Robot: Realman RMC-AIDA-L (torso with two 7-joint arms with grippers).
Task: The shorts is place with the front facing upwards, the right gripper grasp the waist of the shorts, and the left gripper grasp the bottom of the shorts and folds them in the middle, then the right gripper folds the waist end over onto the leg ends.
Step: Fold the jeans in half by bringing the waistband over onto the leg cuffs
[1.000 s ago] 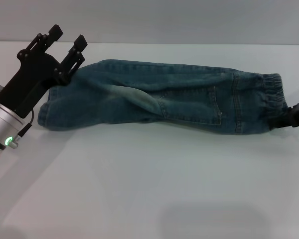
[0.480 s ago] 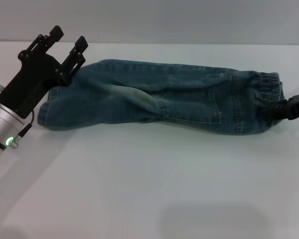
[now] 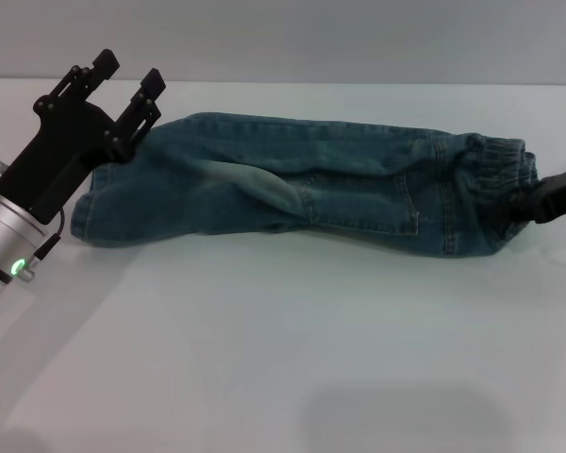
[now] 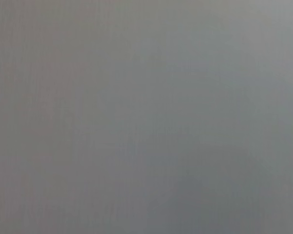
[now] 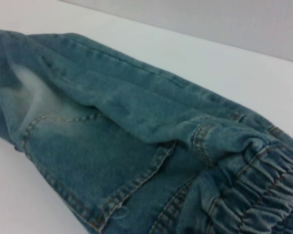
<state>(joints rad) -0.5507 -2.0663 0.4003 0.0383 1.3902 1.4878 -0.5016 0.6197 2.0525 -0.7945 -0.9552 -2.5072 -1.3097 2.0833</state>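
Blue denim shorts [image 3: 302, 184] lie folded lengthwise across the white table, seen in the head view. The ruffled elastic waist [image 3: 498, 175] is at the right, bunched and slightly raised. My right gripper [image 3: 540, 202] is at the right edge, part open at that waist. The right wrist view shows the denim [image 5: 112, 122] and the elastic waist [image 5: 254, 204] close up, without my own fingers. The leg ends [image 3: 87, 209] lie flat at the left. My left gripper [image 3: 125, 80] stands open just above and beside them, touching nothing. The left wrist view shows only plain grey.
The white table [image 3: 283, 349] stretches in front of the shorts toward me. A grey wall runs behind the table's far edge [image 3: 358, 83].
The right gripper has moved up and leftward with the waist, which now bunches and lifts. The left gripper has not moved.
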